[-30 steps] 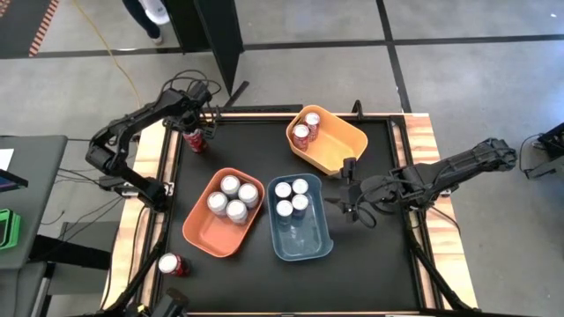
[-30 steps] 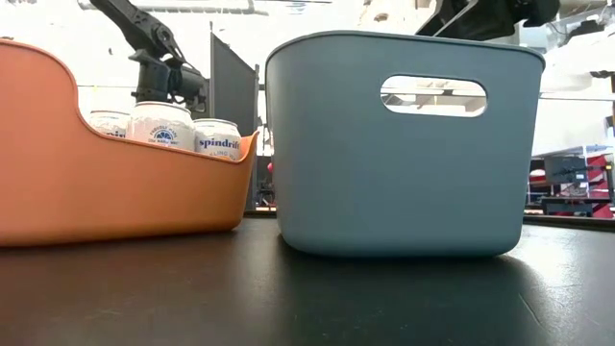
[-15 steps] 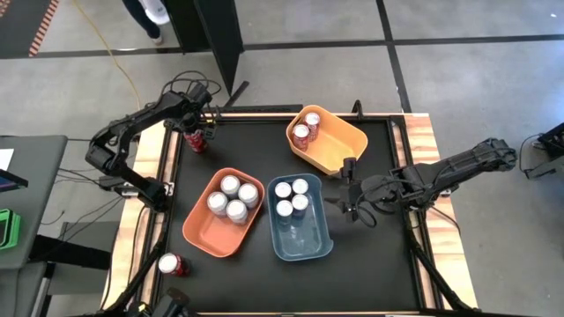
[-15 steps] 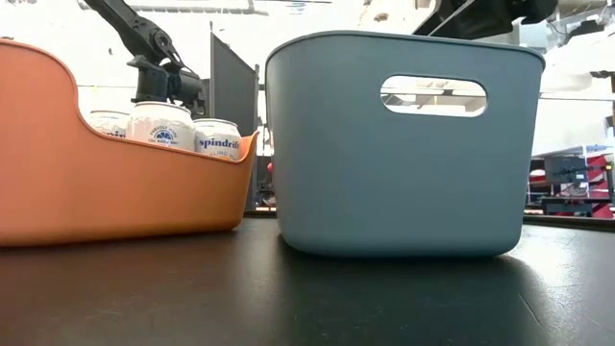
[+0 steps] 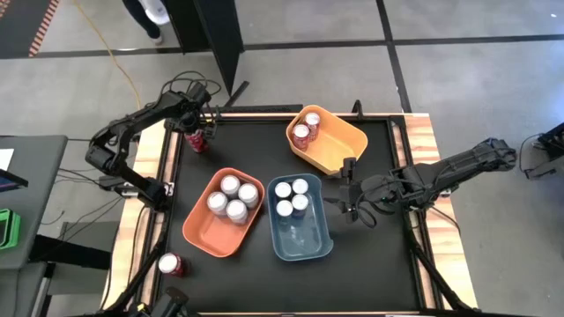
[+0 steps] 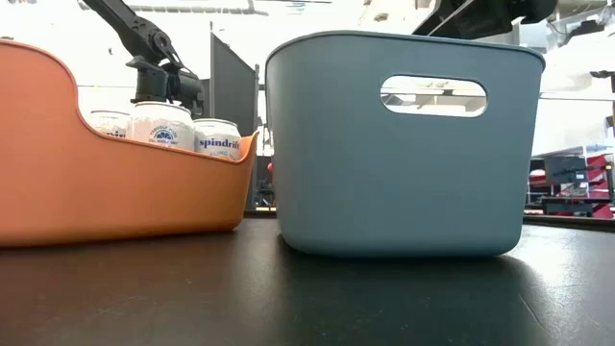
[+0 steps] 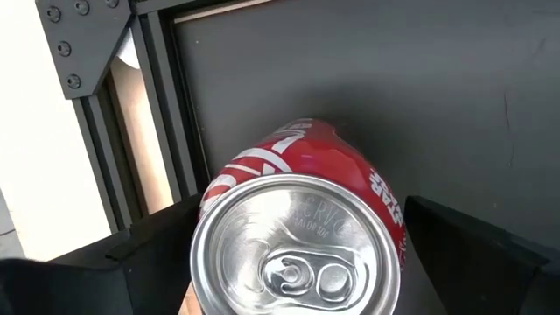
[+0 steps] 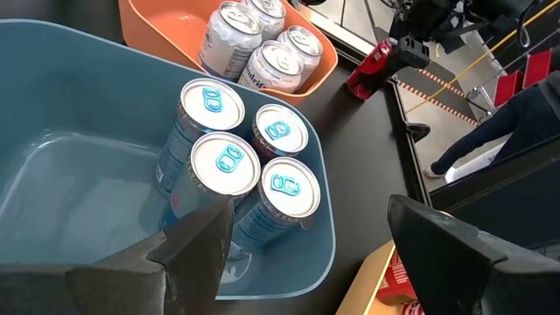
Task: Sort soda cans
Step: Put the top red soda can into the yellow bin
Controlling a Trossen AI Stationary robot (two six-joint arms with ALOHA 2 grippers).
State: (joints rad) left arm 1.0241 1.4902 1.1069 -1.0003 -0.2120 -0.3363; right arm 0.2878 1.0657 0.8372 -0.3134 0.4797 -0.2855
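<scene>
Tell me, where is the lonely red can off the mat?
In the high view, the small red soda can lies at the table's near-left wooden edge, below the orange plastic bin.

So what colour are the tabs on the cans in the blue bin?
Light blue tabs, clearest in the right wrist view.

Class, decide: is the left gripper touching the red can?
Cannot tell. In the left wrist view the left gripper straddles the red can, but the can's top hides any contact.

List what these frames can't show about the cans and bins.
- Yellow bin: absent from the low view, behind the blue bin.
- Blue bin's cans: hidden by its wall in the low view.
- Red can at the left gripper: contact with the fingers unclear.
- Loose can: label too small.
</scene>
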